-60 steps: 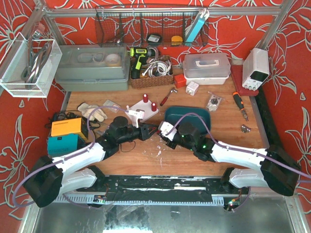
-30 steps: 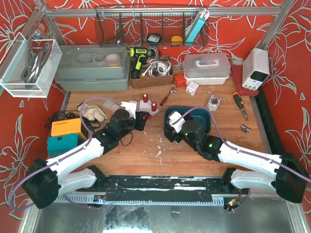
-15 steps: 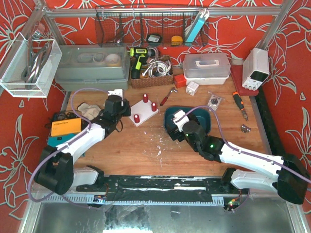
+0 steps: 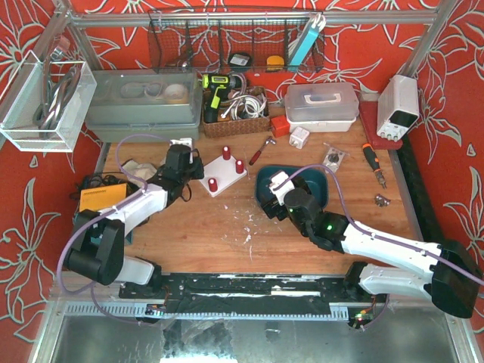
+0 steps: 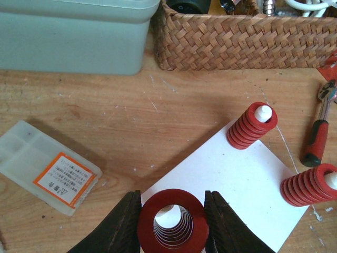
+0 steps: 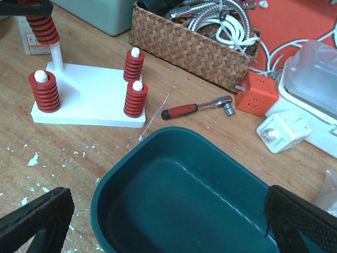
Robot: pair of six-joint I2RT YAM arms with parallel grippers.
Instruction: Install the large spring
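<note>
The left gripper (image 5: 172,208) is clamped on the large spring (image 5: 171,198), one black finger (image 5: 124,224) pressed against each side of the red coil. The left wrist camera looks straight down the coil's bore. In the right wrist view the same spring (image 6: 42,23) sits around the upper part of a tall white peg (image 6: 56,57) at the rear left corner of the white base plate (image 6: 89,95). A bare length of peg shows between the coil and the plate, so the spring is not seated on the base. Three other pegs on the plate already carry red springs: a wide one (image 6: 43,90) at the near left corner and two slimmer ones (image 6: 134,64) (image 6: 136,98) side by side toward the right edge. The right gripper (image 6: 168,226) hangs with its fingers spread wide and holding nothing, above the near part of a teal tub (image 6: 184,211) that stands just right of the plate. A ratchet wrench with a red handle (image 6: 197,109) lies on the wooden table (image 6: 79,153) between the plate and an orange plug cube (image 6: 256,95), with a white plug adapter (image 6: 284,132) just beyond the tub's far rim. Behind the plate stand a wicker basket (image 5: 247,37) and a grey-green plastic bin (image 5: 68,31), and a small clear box with an orange label (image 5: 47,166) lies to the plate's left.
</note>
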